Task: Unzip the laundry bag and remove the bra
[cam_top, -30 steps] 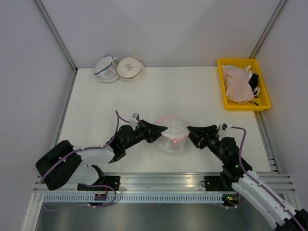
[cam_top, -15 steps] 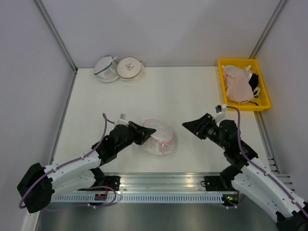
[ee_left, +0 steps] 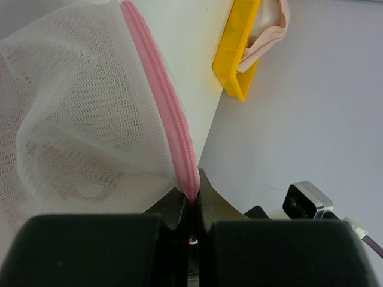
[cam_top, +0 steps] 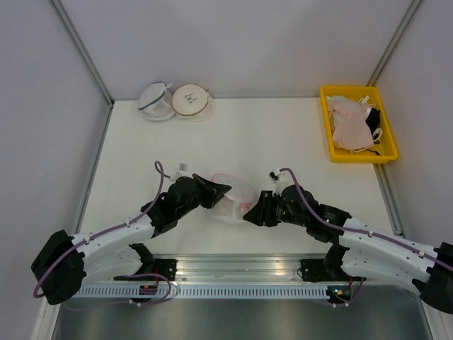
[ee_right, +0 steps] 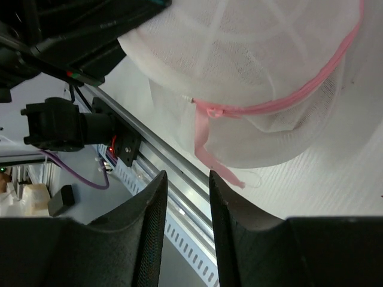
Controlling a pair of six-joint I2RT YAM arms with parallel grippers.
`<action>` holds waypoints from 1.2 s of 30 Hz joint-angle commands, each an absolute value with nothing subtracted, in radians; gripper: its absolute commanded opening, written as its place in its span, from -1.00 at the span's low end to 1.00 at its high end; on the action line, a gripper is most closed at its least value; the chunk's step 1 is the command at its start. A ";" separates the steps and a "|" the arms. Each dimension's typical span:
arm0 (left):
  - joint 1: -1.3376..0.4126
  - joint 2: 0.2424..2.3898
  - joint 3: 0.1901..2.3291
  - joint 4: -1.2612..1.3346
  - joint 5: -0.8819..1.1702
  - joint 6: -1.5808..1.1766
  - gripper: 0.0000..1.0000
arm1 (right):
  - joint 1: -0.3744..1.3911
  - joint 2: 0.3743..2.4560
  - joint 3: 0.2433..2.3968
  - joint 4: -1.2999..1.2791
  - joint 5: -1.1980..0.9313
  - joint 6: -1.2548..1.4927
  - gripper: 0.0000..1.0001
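Left gripper [ee_left: 191,210] is clamped shut on the pink zipper [ee_left: 163,113] rim of the laundry bag [ee_left: 72,119], which balloons out right ahead of its fingertips. I'd guess it's anchoring the bag so the zip can run. Right gripper [ee_right: 187,179] has its jaws apart and is holding nothing. The pull ribbon [ee_right: 206,137] dangles just past its tips, so that's probably the target. Zip looks closed. Can't make out the bra through the mesh.

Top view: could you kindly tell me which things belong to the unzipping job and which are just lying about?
In the job: laundry bag, its pink zipper, left gripper with jaws shut on it, right gripper with jaws open.
Lying about: dark-trimmed pouch, beige-rimmed pouch, yellow tray of garments.
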State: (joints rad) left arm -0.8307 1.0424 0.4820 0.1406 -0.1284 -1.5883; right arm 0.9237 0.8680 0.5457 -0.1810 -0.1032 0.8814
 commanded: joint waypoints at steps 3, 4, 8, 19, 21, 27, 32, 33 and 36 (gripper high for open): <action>-0.827 0.974 0.517 0.109 -0.137 -1.588 -0.96 | 0.966 0.864 0.561 -0.149 0.040 0.825 -0.22; -0.827 0.960 0.514 0.106 -0.130 -1.591 -0.96 | 0.966 0.859 0.563 -0.156 0.058 0.818 -0.21; -0.827 0.913 0.491 0.074 -0.080 -1.624 -0.96 | 0.966 0.847 0.584 -0.167 0.081 0.782 -0.21; -0.827 0.962 0.285 0.444 0.048 -1.867 -0.96 | 0.974 0.785 0.491 0.080 -0.115 0.735 -0.07; -0.827 0.985 0.272 0.483 0.052 -1.897 -0.96 | 0.976 0.767 0.483 0.066 -0.118 0.718 -0.04; -0.825 0.983 0.276 0.548 0.012 -1.969 -0.96 | 0.988 0.721 0.428 0.022 -0.055 0.677 -0.03; -0.821 0.979 0.275 0.566 0.008 -2.005 -0.96 | 1.003 0.690 0.403 -0.025 -0.006 0.640 -0.04; -0.819 0.979 0.276 0.563 0.011 -2.005 -0.96 | 1.003 0.687 0.402 -0.023 -0.006 0.637 -0.03; -0.819 0.980 0.272 0.568 0.012 -2.016 -0.96 | 1.005 0.692 0.397 -0.020 -0.006 0.635 -0.02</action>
